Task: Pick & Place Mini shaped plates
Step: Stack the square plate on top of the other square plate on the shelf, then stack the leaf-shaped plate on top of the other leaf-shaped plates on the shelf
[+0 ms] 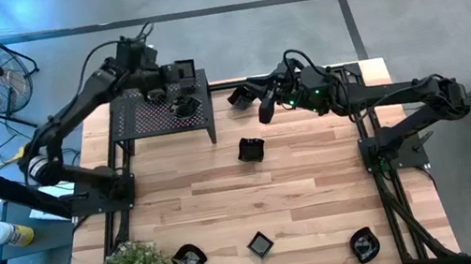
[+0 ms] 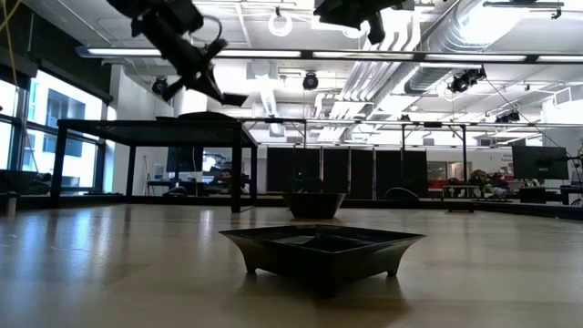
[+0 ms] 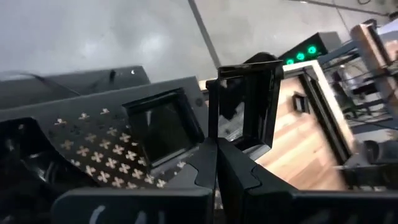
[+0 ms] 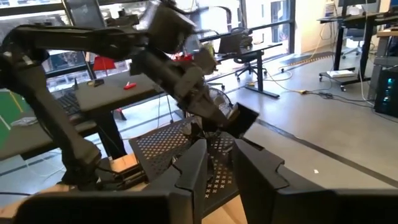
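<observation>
Nearest the low camera, a square mini plate [image 2: 321, 246] sits flat and rim-up at the table's front edge, with a scalloped dish [image 2: 314, 203] behind it at mid-table. Over the perforated shelf [image 1: 141, 119] at the back left, the left gripper [image 3: 217, 149] pinches a square plate [image 3: 245, 102] by its edge, holding it in the air above another plate [image 3: 163, 124] already on the shelf. Beside the shelf, above the table's back edge, the right gripper [image 1: 253, 103] hovers with fingers parted and empty, and two more dishes [image 1: 188, 258] [image 1: 363, 244] rest along the front edge.
</observation>
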Robot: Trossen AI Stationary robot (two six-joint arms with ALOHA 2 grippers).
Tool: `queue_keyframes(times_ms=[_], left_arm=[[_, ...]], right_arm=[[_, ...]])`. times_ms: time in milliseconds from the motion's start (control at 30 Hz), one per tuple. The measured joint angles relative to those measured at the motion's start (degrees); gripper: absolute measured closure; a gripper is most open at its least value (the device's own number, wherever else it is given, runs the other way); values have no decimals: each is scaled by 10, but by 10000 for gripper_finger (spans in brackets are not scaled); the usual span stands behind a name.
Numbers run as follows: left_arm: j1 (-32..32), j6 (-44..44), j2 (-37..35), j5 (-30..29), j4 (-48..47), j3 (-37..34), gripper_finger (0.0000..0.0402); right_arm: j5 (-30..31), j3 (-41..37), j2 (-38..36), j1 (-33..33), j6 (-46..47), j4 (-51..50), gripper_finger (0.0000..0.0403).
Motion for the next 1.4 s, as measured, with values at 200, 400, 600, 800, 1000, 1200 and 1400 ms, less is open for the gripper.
queue_keyframes(times_ms=[200,400,600,800,1000,1200,1400], left_arm=[[25,3,44,30,-3,-1,401],[24,2,66,32,-5,-1,401],[24,-5,70,15,-6,-1,401],[23,-18,70,13,-12,-1,384],[23,-32,70,14,-15,-1,358],[23,-33,60,23,-14,-1,345],[23,-34,37,34,-8,-1,344]], right_arm=[[-13,0,0,0,0,0,340],[-13,0,0,0,0,0,347],[-13,0,0,0,0,0,348],[-13,0,0,0,0,0,348],[-13,0,0,0,0,0,348],[-13,0,0,0,0,0,348],[-13,0,0,0,0,0,348]])
